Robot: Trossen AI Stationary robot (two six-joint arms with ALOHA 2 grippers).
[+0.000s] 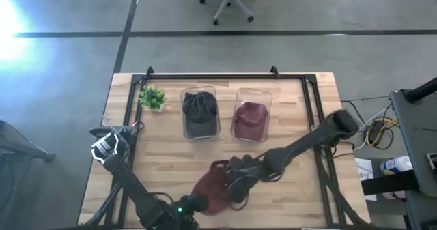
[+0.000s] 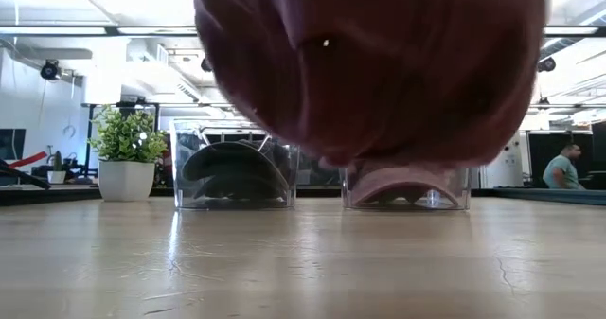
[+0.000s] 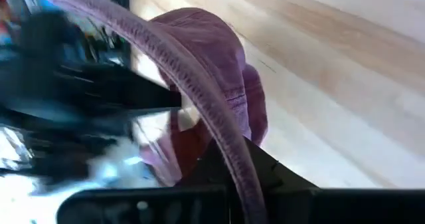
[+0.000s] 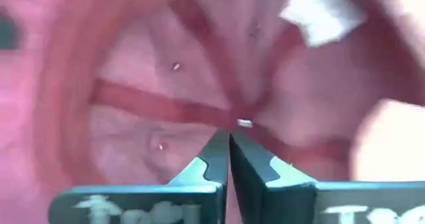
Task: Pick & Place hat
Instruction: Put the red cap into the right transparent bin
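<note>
Maroon hat [image 1: 213, 185] is off the table, hanging low over the near-centre edge, held by the left arm alone; low view shows it clear of the wood w/ a gap under it. Left gripper [image 3: 229, 167] is closed on the hat's brim, which runs right through its fingers in the left wrist view. Right gripper [image 4: 229, 144] is inside the crown, jaws fully closed; tips point at the seam junction w/ no fabric between them, so don't treat that as a grip. Two clear bins sit further back: left bin [image 1: 200, 114] has a dark hat [image 1: 199, 106], right bin [image 1: 250, 115] has a maroon hat [image 1: 250, 114], so likely target = right bin by colour, imo. To do the carry well: don't push hard w/ the right gripper, so brim isn't stretched or torn out of the left grip; lift enough to clear the bin wall; come in from above, centre over the opening before lowering. Small plant [image 1: 152, 97] is at the back left, well apart from the path. Risk: fabric snagging on the bin rim.
</note>
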